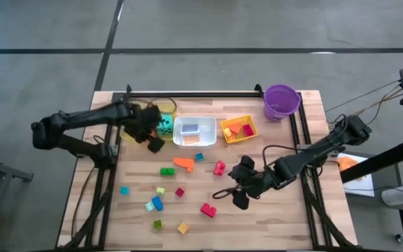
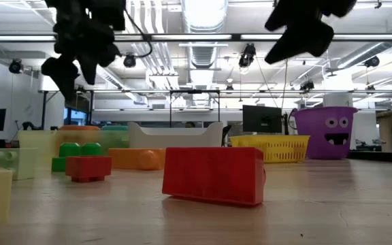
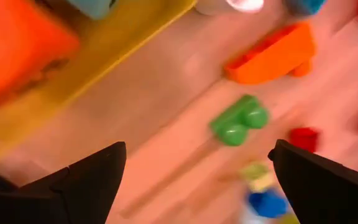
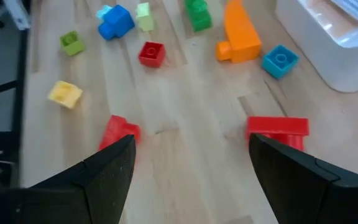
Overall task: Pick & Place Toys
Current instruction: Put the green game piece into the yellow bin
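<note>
Small bright blocks lie scattered flat on the wooden table: a green one (image 3: pixel 238 118), a long orange one (image 3: pixel 272 55), and two red ones (image 4: pixel 118 130) (image 4: pixel 277 127). A teal die (image 1: pixel 165 125) and an orange die (image 3: pixel 17 46) sit in a yellow tray (image 3: pixel 110 50) at the far left. My left gripper (image 1: pixel 152 140) hangs open above the table beside that tray, pointing down, with nothing between its fingers (image 3: pixel 86 180). My right gripper (image 1: pixel 236 194) stands open above the table's near right part, with the two red blocks below and ahead of its fingers (image 4: pixel 303 180).
A white tray (image 1: pixel 194 131) and a yellow basket (image 1: pixel 238 129) holding orange pieces stand at the far middle, with a purple bucket (image 1: pixel 281 102) at the far right corner. More blocks lie toward the near edge: blue (image 4: pixel 115 22), yellow (image 4: pixel 64 93), teal (image 4: pixel 280 60), small red (image 4: pixel 151 53).
</note>
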Robot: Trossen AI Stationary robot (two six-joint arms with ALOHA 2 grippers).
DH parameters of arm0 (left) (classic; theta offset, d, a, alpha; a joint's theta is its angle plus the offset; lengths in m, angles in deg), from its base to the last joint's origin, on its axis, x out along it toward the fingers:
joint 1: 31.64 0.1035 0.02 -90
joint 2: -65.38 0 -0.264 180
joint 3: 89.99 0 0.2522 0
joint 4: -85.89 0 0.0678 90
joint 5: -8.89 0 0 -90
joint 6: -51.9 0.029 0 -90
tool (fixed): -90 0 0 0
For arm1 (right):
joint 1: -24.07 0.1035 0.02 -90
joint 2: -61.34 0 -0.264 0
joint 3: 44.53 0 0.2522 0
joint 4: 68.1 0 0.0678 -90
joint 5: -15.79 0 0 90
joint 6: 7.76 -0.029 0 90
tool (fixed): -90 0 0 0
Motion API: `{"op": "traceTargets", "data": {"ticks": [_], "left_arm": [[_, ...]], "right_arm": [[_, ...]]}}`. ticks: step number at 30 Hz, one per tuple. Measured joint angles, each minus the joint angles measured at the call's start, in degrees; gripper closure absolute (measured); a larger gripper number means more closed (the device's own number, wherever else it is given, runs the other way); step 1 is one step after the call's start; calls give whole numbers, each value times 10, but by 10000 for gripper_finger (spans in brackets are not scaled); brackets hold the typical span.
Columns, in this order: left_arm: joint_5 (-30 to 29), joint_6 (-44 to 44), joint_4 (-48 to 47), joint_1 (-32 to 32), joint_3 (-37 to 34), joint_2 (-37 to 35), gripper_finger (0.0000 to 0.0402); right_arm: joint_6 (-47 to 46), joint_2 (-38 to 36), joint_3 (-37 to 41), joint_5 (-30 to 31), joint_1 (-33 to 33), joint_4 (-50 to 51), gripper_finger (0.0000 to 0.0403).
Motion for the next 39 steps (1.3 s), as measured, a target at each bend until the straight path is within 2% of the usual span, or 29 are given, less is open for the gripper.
{"op": "traceTargets", "data": {"ticks": [4, 9, 13, 18, 22, 26, 29, 39], "left_arm": [[-112, 21, 0, -112, 0, 2, 7], [-179, 37, 28, -245, 0, 2, 7], [-229, 30, 50, -308, 0, 7, 7], [-183, -4, 88, -319, 0, 26, 7], [-164, 50, 130, -320, -1, 56, 7], [-168, 121, 132, -321, -1, 91, 7], [-195, 156, 132, -318, -1, 113, 7], [-198, 161, 140, -303, -1, 196, 7]], "right_arm": [[1, 0, 17, 24, 0, -2, 94], [26, 0, 26, 26, -2, -3, 94], [3, 0, 34, 27, -2, -4, 94], [-34, 0, 39, 20, -7, -3, 94], [4, 0, 34, 19, -7, -4, 94], [33, 0, 27, 20, -7, -4, 94], [49, 0, 23, 21, -7, -5, 94], [50, 0, 22, 20, -6, -5, 94]]}}
